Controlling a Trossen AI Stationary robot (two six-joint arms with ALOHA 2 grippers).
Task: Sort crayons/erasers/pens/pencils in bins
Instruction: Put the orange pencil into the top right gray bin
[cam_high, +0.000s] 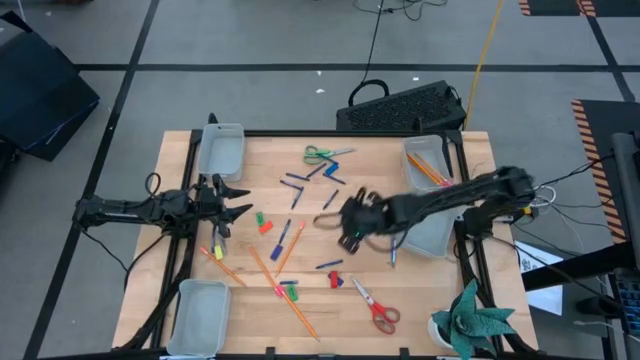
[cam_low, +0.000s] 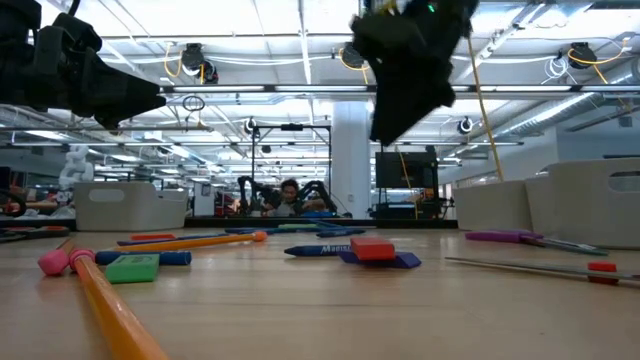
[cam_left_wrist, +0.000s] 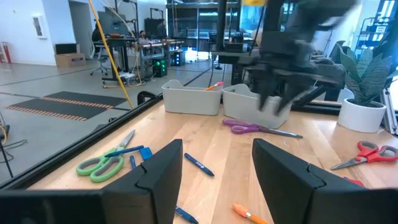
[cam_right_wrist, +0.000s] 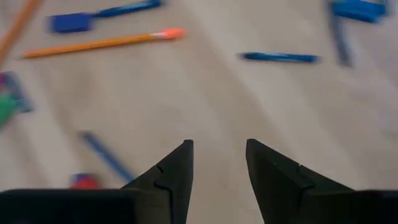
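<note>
Orange pencils (cam_high: 268, 270), blue pens (cam_high: 283, 236), blue crayons (cam_high: 262, 222) and red and green erasers (cam_high: 335, 280) lie scattered on the wooden table. Four grey-white bins stand at the far left (cam_high: 222, 150), near left (cam_high: 200, 315) and right (cam_high: 430, 235). The far right bin (cam_high: 428, 165) holds orange pencils. My right gripper (cam_high: 347, 238) (cam_right_wrist: 219, 146) hangs open above bare wood at mid-table, fingers pointing down, nothing between them. My left gripper (cam_high: 245, 200) (cam_left_wrist: 217, 146) stands open at the table's left side, raised and pointing right.
Green scissors (cam_high: 320, 154) lie at the far middle, red scissors (cam_high: 378, 312) near the front right, and purple scissors (cam_left_wrist: 255, 129) by the right bins. A potted plant (cam_high: 470, 322) stands at the near right corner. A black case sits beyond the far edge.
</note>
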